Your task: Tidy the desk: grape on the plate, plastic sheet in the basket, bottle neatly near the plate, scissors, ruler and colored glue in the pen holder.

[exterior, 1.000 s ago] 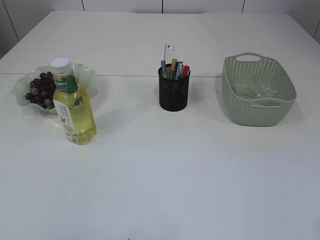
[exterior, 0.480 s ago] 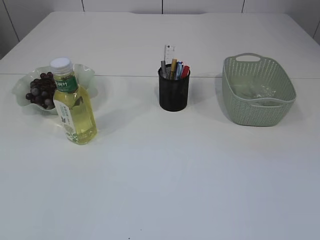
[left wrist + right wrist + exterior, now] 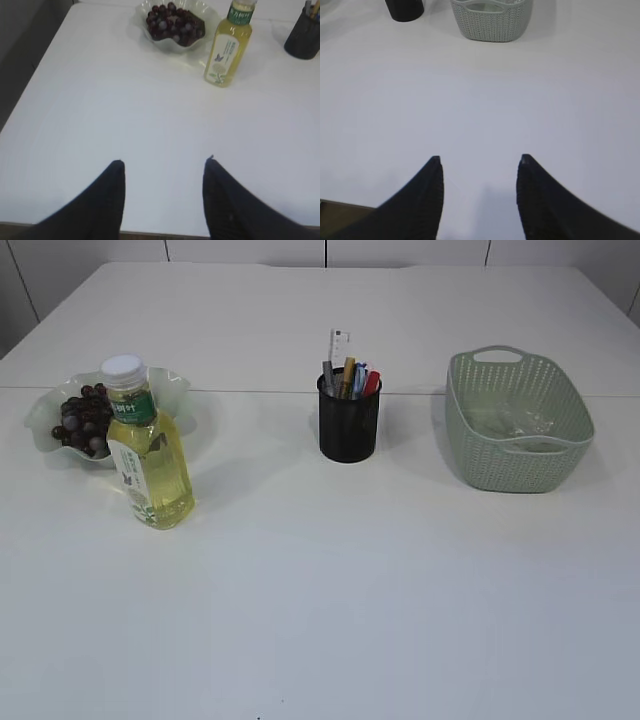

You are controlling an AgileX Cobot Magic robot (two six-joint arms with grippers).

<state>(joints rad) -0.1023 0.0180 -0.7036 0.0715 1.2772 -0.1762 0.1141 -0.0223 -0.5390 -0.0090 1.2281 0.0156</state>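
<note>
Dark grapes lie on the pale wavy plate at the far left. A yellow bottle with a white cap stands upright just in front of the plate, also in the left wrist view. The black mesh pen holder holds a ruler and several coloured sticks. The green basket has a clear plastic sheet inside. Scissors cannot be made out. My left gripper is open over bare table near the front edge. My right gripper is open too, holding nothing.
The white table stretches wide in front of the three containers. Its front edge shows under both grippers in the wrist views. Neither arm appears in the exterior view.
</note>
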